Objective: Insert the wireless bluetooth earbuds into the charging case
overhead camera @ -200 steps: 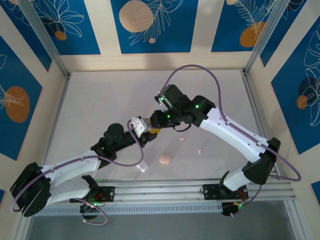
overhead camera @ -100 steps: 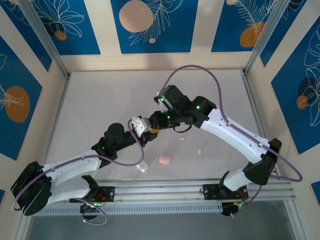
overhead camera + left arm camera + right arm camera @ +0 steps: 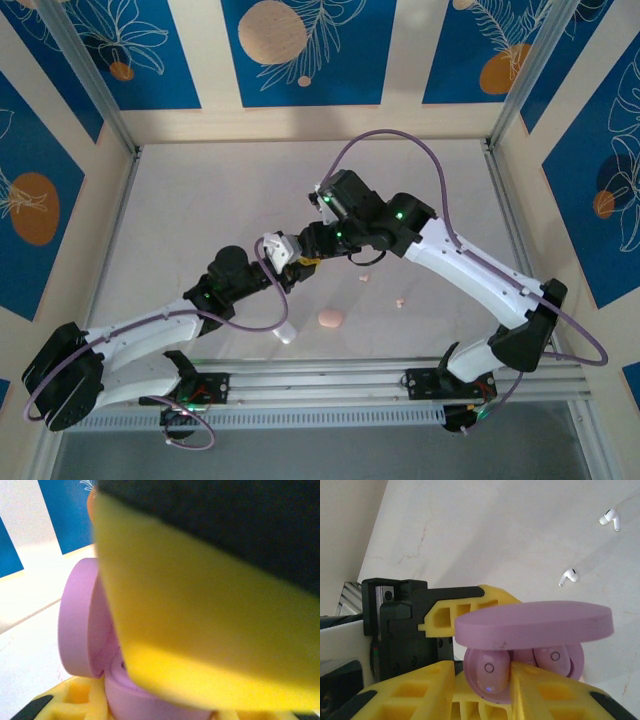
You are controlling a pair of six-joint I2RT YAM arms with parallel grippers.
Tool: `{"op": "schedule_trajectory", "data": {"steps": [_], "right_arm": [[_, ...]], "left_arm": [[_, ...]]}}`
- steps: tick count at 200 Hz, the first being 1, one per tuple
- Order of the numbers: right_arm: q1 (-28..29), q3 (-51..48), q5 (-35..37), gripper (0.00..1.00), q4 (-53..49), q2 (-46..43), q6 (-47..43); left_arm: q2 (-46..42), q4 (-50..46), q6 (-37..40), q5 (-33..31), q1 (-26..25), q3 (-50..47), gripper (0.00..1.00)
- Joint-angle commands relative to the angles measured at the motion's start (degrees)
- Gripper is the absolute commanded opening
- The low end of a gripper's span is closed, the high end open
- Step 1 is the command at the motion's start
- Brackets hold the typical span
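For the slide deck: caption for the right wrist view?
Right tool straddling one of two lilac earbuds seated in the open lilac case; two white earbuds loose on the table beyond.

The far half of the table (image 3: 250,190) lay bare and passable. Mid-table, the left gripper (image 3: 296,266) and right gripper (image 3: 482,675) met nose to nose at the open lilac charging case (image 3: 535,622), whose lid overhung the lilac earbuds (image 3: 551,657) inside. Nearer the bases lay a pink case (image 3: 330,318) and two white earbuds (image 3: 568,576), apart, with bare table between them.
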Motion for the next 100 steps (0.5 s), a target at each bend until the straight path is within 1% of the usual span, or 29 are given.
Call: {"op": "schedule_trajectory", "data": {"steps": [1,37,58,85,100], "right_arm": [[0.11,0.58,-0.3,0.36,0.49,-3.73,0.65],[0.18,-0.57,-0.59,0.37,2.02,-6.77,0.8],[0.17,-2.44,-1.22,0.38,5.22,-9.63,0.49],[-0.38,-8.3,3.21,0.4,10.89,-15.68,2.14],[-2.51,-11.97,4.33,0.41,13.25,-18.97,4.02]], "left_arm": [[-0.93,4.27,-1.05,0.38,-0.57,0.58,0.27],[-1.22,4.92,-1.03,0.47,-0.63,0.3,0.28],[-1.3,5.49,-1.11,0.64,-0.63,0.08,0.28],[-2.06,6.25,-1.46,1.08,-0.66,-0.57,0.28],[-2.75,6.27,-1.79,1.89,-0.65,-0.76,0.28]]}}
